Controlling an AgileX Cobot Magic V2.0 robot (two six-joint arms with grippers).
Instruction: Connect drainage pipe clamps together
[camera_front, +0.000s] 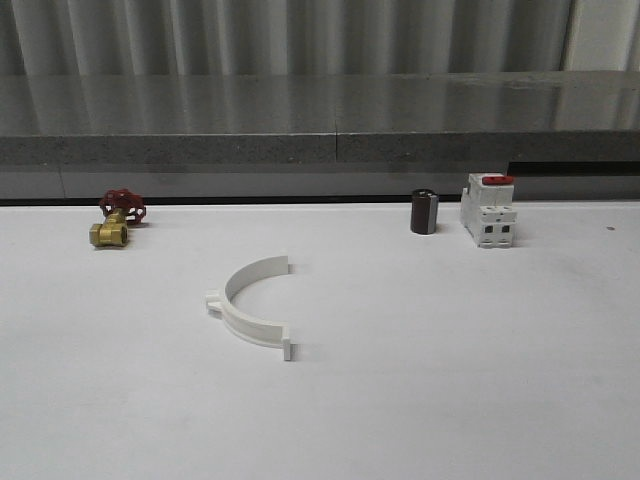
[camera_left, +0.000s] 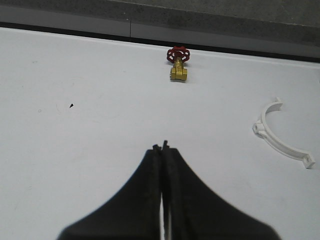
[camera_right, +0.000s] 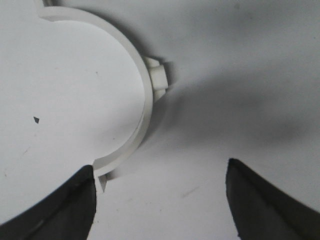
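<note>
One white plastic half-ring clamp (camera_front: 252, 303) lying mid-table, open side rightward, nothing crowding it. Another white half-ring clamp (camera_right: 131, 90) just beside the right gripper (camera_right: 160, 197) — fingers spread wide, empty. Left gripper (camera_left: 162, 148) pressed together, empty. Farther back — brass valve with red handwheel (camera_front: 117, 217), dark cylinder (camera_front: 424, 212), white red-switched breaker (camera_front: 488, 210).

This looks like a workshop or test bench: a plain white table (camera_front: 480, 380) backed by a grey stone ledge (camera_front: 320, 135) and pleated curtain, with hardware laid out: a brass valve (camera_front: 115, 220), a breaker (camera_front: 488, 210) and a small dark cylinder (camera_front: 424, 212).
</note>
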